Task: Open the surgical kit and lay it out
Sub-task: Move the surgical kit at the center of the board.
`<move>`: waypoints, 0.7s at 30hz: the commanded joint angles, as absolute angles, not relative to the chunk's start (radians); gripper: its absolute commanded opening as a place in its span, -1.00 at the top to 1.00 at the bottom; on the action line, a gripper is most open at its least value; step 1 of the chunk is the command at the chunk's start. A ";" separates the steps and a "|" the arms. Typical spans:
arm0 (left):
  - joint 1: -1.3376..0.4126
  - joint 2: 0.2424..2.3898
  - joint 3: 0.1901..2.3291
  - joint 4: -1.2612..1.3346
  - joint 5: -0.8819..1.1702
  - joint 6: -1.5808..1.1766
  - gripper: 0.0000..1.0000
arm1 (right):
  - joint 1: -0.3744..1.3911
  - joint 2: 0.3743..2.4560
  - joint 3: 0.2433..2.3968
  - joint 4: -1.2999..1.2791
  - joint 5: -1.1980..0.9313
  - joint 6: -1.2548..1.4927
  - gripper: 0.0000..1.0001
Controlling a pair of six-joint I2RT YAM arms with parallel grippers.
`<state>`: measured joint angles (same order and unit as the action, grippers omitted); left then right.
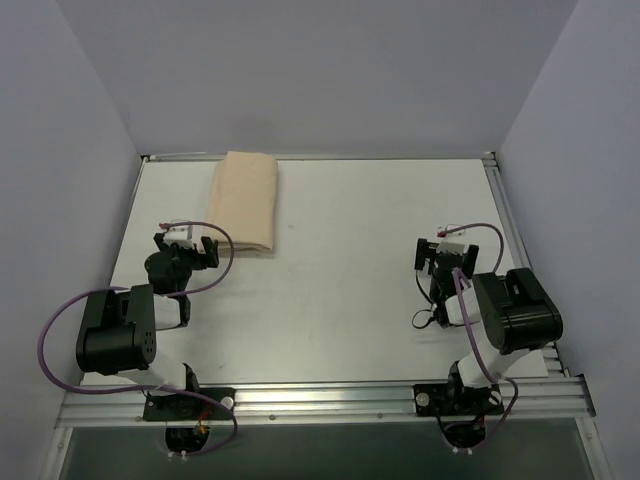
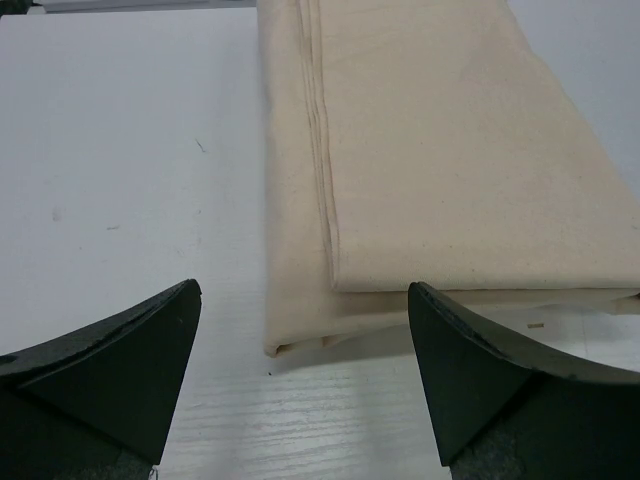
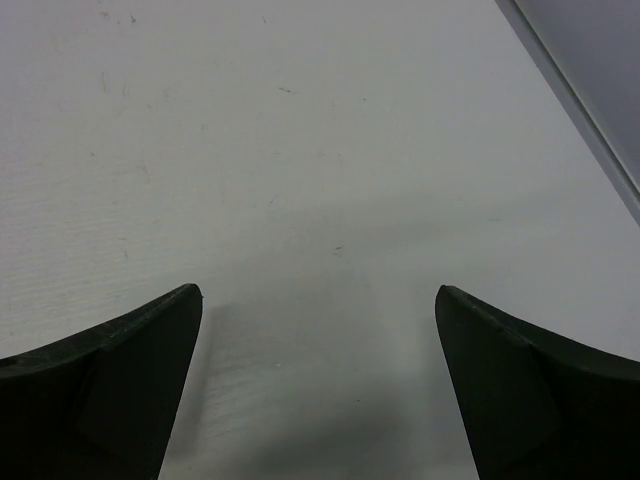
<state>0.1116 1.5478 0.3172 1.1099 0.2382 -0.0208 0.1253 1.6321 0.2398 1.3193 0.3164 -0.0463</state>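
Note:
The surgical kit (image 1: 243,202) lies as a folded beige cloth wrap at the back left of the white table (image 1: 340,300); whatever it holds is hidden inside the folds. My left gripper (image 1: 186,252) hovers open just in front of its near edge, not touching it. In the left wrist view the wrap (image 2: 430,150) fills the upper right, its near corner between my open left gripper (image 2: 304,290) fingers. On the right side of the table my right gripper (image 1: 446,257) is open over bare surface, and the right wrist view shows that gripper (image 3: 318,292) with nothing between its fingers.
A metal rail (image 1: 320,400) runs along the near edge, carrying both arm bases. Pale walls enclose the table on the left, back and right. The table's right edge (image 3: 570,95) shows in the right wrist view.

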 commanded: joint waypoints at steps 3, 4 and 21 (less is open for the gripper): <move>0.106 1.546 0.357 1.140 0.253 -0.005 -0.87 | 0.127 1.464 0.287 1.400 0.417 -0.014 -0.99; 0.106 1.545 0.359 1.137 0.262 -0.002 -0.88 | 0.129 1.428 0.317 1.352 0.414 -0.015 -1.00; 0.259 1.489 1.107 -0.187 0.540 -0.014 -0.73 | 0.313 1.521 0.996 0.608 -0.179 0.480 -0.49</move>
<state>0.2634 1.4593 1.0710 0.1452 0.4751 -0.0334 0.2062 1.4075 0.8700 0.7429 -0.0376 0.4004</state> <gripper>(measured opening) 0.864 0.745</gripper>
